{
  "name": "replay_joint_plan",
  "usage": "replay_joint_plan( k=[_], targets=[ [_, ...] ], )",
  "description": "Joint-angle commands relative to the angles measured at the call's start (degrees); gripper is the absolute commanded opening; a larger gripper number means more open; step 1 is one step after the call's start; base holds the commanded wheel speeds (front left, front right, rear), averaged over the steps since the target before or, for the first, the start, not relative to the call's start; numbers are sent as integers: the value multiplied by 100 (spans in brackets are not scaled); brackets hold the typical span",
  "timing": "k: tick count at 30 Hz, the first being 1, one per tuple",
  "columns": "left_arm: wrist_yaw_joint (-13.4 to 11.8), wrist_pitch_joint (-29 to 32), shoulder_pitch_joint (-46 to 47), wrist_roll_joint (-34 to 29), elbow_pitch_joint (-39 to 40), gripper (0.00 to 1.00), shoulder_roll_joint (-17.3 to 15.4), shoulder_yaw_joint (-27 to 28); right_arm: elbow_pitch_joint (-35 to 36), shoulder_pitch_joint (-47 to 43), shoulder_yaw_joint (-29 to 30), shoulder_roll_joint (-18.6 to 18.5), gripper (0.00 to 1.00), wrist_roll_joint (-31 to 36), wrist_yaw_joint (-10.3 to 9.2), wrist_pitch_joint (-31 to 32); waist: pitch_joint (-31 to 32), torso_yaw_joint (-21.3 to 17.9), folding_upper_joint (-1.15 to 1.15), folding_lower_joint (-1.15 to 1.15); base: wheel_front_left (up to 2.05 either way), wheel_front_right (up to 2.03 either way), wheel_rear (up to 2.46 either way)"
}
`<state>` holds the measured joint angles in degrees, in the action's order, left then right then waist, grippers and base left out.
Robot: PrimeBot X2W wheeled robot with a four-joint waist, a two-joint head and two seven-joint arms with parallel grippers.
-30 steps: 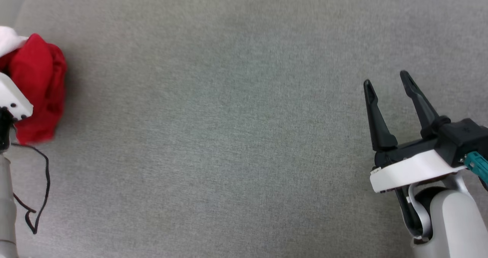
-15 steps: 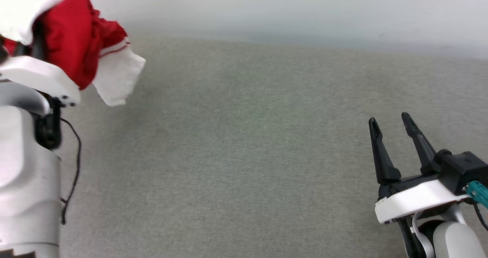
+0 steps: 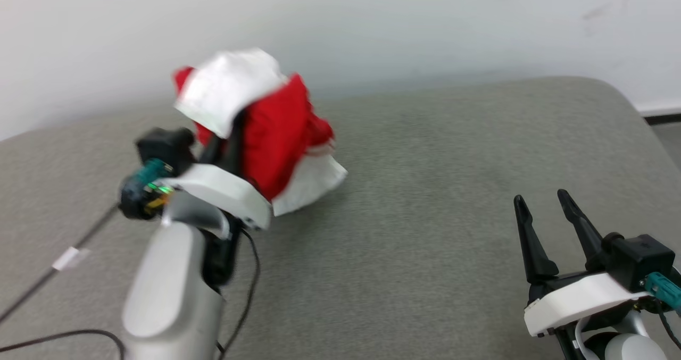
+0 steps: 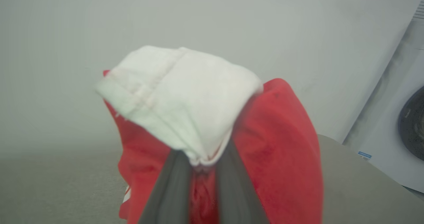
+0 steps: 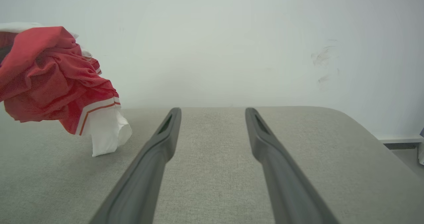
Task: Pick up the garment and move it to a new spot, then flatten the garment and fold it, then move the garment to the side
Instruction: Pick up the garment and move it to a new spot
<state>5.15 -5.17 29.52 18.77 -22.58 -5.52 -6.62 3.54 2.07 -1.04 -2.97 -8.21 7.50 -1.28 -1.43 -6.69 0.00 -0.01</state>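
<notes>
The garment (image 3: pixel 276 131) is a bunched red shirt with white sleeves and striped trim, hanging in the air over the grey padded surface (image 3: pixel 425 190). My left gripper (image 3: pixel 234 131) is shut on it, the fingertips buried in the cloth. In the left wrist view the two fingers (image 4: pixel 172 191) pinch a white fold of the garment (image 4: pixel 185 98). The right wrist view shows the garment (image 5: pixel 49 81) at the far left, one white sleeve drooping toward the surface. My right gripper (image 3: pixel 540 203) stands open at the lower right, nothing between its fingers (image 5: pixel 149 164).
A pale wall (image 3: pixel 425 25) rises just behind the padded surface, whose rounded right corner (image 3: pixel 622 99) drops off to the floor. Black cables (image 3: pixel 245 296) trail from my left arm. A white appliance with a round dark door (image 4: pixel 407 128) stands to one side in the left wrist view.
The head camera has tilted up, bringing the wall into view. My left gripper has lifted the garment and carried it toward the middle of the surface. The right gripper stays open.
</notes>
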Motion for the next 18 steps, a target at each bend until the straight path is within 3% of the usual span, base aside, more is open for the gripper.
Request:
replay_joint_plan(
  k=[1, 8, 13, 14, 15, 18],
  targets=[
    [22, 31, -162, -1, 73, 0, 43, -123, 22, -51, 11, 14, 100, -19, -3, 1, -16, -328, 0, 1, 0, 0, 0],
    [-7, 112, -1236, 242, 92, 0, 240, -1032, -22, -43, 39, 16, 100, -151, -2, -66, -317, -677, 0, 1, 0, 0, 0],
    [-41, 130, -1588, 107, -93, 0, 263, -1843, -94, 9, 137, 14, 100, -164, -2, -155, -472, -539, 0, 1, 0, 0, 0],
    [-59, 119, -1633, 157, -111, 37, 255, -1965, -108, 49, 93, 17, 100, -180, -1, -156, -487, -505, 0, 1, 0, 0, 0],
    [-84, 128, -1631, 160, -153, 100, 251, -2055, -116, 91, 76, 17, 100, -190, -2, -166, -501, -472, 0, 1, 0, 0, 0],
    [-131, -107, -1397, 184, -49, 100, 268, -2343, -108, 157, 116, 8, 100, -159, -3, -212, -501, -296, 0, 1, 0, 0, 0]
  ],
)
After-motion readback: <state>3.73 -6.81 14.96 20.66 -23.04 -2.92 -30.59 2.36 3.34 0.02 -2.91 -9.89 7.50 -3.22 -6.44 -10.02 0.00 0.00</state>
